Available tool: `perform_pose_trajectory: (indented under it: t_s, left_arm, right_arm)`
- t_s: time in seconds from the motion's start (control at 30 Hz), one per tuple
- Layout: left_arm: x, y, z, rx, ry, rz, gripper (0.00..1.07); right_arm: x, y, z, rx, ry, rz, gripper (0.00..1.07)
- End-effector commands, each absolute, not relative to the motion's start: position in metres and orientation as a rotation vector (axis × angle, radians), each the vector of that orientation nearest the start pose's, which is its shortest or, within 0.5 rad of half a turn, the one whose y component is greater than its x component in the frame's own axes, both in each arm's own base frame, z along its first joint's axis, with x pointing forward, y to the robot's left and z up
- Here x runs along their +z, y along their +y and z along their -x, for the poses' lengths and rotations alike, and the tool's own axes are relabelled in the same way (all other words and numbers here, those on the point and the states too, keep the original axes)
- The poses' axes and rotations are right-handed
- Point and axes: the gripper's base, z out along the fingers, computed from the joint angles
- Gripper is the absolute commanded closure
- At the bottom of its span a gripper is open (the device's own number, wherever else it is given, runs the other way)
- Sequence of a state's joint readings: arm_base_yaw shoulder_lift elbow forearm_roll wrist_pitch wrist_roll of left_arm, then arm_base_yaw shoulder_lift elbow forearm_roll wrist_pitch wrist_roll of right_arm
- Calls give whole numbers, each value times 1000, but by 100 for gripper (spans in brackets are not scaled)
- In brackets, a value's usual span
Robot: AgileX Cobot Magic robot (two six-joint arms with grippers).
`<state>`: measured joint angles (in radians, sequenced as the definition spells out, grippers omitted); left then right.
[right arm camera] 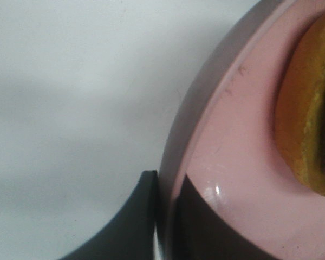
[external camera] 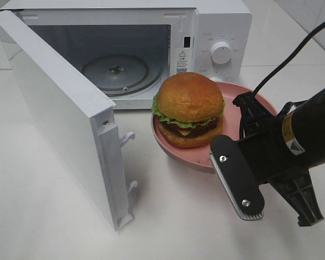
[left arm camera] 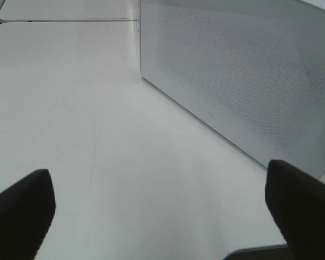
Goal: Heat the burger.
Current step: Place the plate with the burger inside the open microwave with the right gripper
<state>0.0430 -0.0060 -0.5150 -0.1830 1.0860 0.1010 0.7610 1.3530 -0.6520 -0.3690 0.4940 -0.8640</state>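
Now right gripper pinches the plate rim; left gripper gapes near the door.

The near rim of the plate is lost behind the right gripper. In the right wrist view the burger runs off the edge. The print on the microwave sticker is too small to read.

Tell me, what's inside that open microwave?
Only a round glass turntable, no food. The open door covers the cavity's left corner. The burger sits outside on a pink plate.
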Motion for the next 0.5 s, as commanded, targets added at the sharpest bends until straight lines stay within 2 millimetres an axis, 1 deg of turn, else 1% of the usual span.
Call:
perform_pose_trajectory:
  t_s: [0.03,0.23,0.27,0.37,0.43,0.5]
  left_arm:
    - [281,-15,10,-131,2009,-68,9]
    - [281,-15,10,-131,2009,-68,9]
    - [281,-15,10,-131,2009,-68,9]
    - [281,-15,10,-131,2009,-68,9]
    - [281,-15,10,-131,2009,-68,9]
    - [281,-15,10,-131,2009,-68,9]
  right_arm:
    - [208,149,-191,-369,1433,2176,107]
    - [209,143,-198,-358,1378,2179,107]
    - [209,139,-201,-362,1356,2196,107]
    - [209,138,-202,-363,1344,2206,107]
    - [209,132,-205,-348,1320,2229,107]
    - [209,130,-206,-344,1314,2231,107]
